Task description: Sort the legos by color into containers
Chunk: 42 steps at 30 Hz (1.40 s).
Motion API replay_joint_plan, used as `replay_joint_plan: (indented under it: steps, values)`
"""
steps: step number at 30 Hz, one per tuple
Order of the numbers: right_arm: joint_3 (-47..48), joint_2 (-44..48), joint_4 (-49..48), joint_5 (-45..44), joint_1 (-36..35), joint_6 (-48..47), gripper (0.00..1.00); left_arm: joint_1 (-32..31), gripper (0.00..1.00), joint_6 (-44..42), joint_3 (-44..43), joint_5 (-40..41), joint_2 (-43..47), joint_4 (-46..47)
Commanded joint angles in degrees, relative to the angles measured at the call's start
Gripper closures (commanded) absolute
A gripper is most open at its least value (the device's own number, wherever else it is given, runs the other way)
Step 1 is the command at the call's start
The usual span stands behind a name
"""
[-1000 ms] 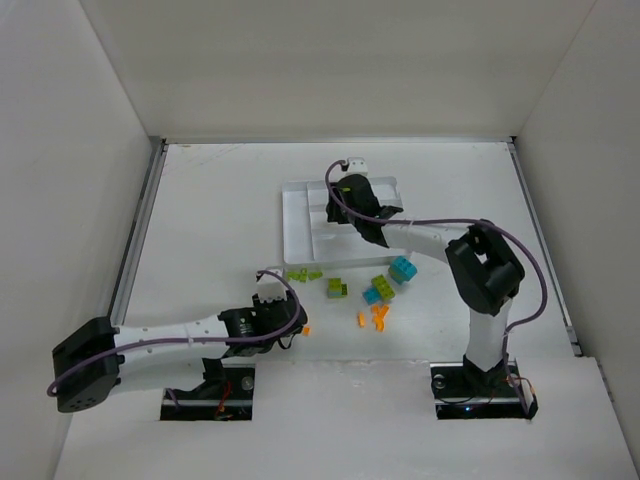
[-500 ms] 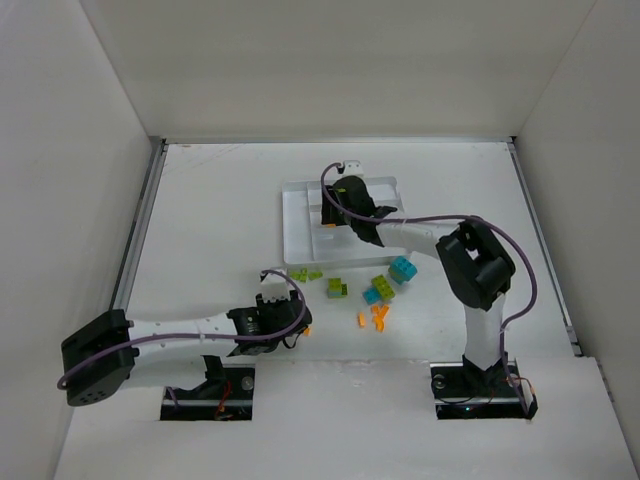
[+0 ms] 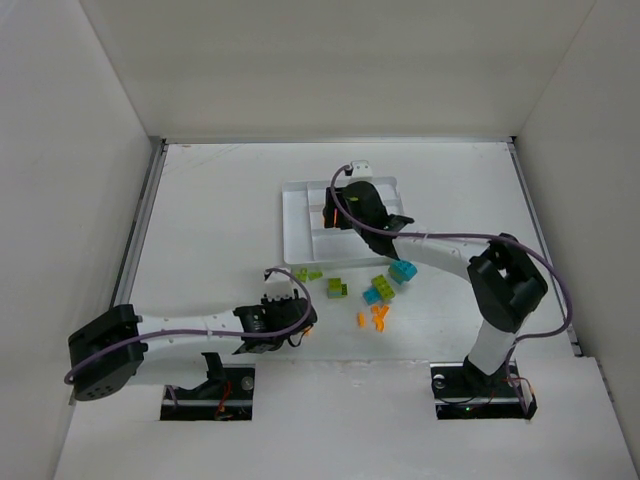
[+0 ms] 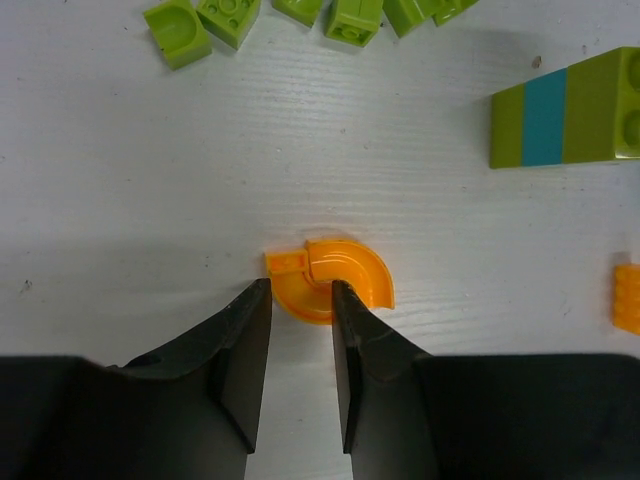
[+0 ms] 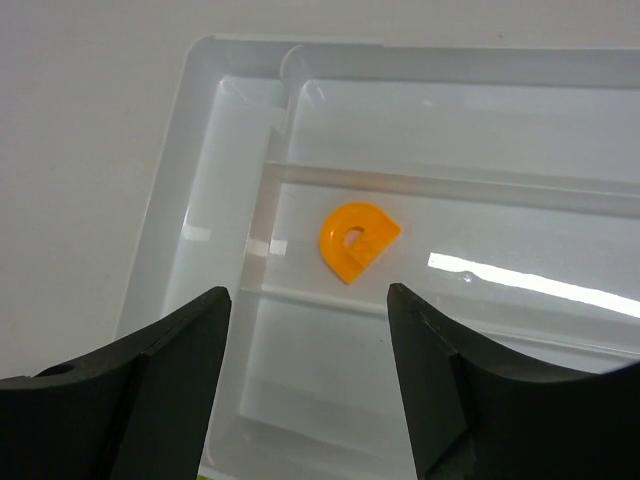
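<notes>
1. The left end effector [image 4: 300, 297] is hanging low over the counter [image 4: 150, 200]; its jaws are standing a narrow gap apart around the near edge of a curved orange lego [image 4: 335, 280]; I cannot tell whether they are pinching it.
2. The right end effector [image 5: 305, 292] is hovering released, jaws wide apart, above the white tray [image 5: 200, 200]; a rounded orange lego [image 5: 357, 240] is lying flat in a compartment between two low dividers, touching neither finger.
3. Lime green legos [image 4: 205, 25] are lying in a row beyond the curved piece; a green-and-teal block [image 4: 565, 105] is sitting to their right, apart from it.
4. From above, a teal lego [image 3: 403, 269] and several small orange legos [image 3: 378, 315] are lying loose on the counter just near of the tray.
</notes>
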State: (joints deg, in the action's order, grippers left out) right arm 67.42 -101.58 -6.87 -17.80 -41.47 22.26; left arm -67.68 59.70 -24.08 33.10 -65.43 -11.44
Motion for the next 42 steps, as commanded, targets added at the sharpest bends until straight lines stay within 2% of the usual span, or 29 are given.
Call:
replay_joint_plan:
  steps: [1, 5, 8, 13, 24, 28, 34, 42]
  values:
    - [-1.50, 2.79, -3.14, -1.27, -0.32, -0.38, 0.30, 0.05, 0.76, 2.26, 0.08, 0.47, 1.00, -6.92]
    - [-3.34, 4.98, -3.15, -1.27, -1.11, -0.20, 0.30, 0.75, 0.77, 3.93, 0.43, 1.87, 3.29, -9.65]
    - [-4.31, 6.22, -3.15, -1.27, -1.55, -0.11, 0.30, 1.45, 0.68, 4.46, 0.17, 2.75, 3.64, -11.58]
    - [-5.63, 7.45, -3.15, -1.27, -2.16, 0.15, 0.30, 1.81, 0.60, 4.72, -0.01, 3.46, 4.78, -11.77]
    - [-6.33, 6.40, -3.15, -1.01, -3.48, 0.24, 0.30, -1.01, 0.60, 9.47, 4.03, 7.24, 16.03, -8.59]
    - [-7.30, 7.80, -3.15, -1.18, -4.01, 0.41, 0.30, 1.89, 0.58, 9.21, 3.34, 6.63, 12.97, -9.57]
    - [-10.72, 11.40, -3.93, -1.27, -5.76, 1.56, 0.30, 1.28, 0.57, 7.10, 1.93, 6.63, 6.55, -6.23]
    - [-14.07, 15.27, -4.81, -2.94, -7.87, 2.35, 0.30, 0.75, 0.61, 5.61, 0.70, 6.27, -1.18, -5.43]
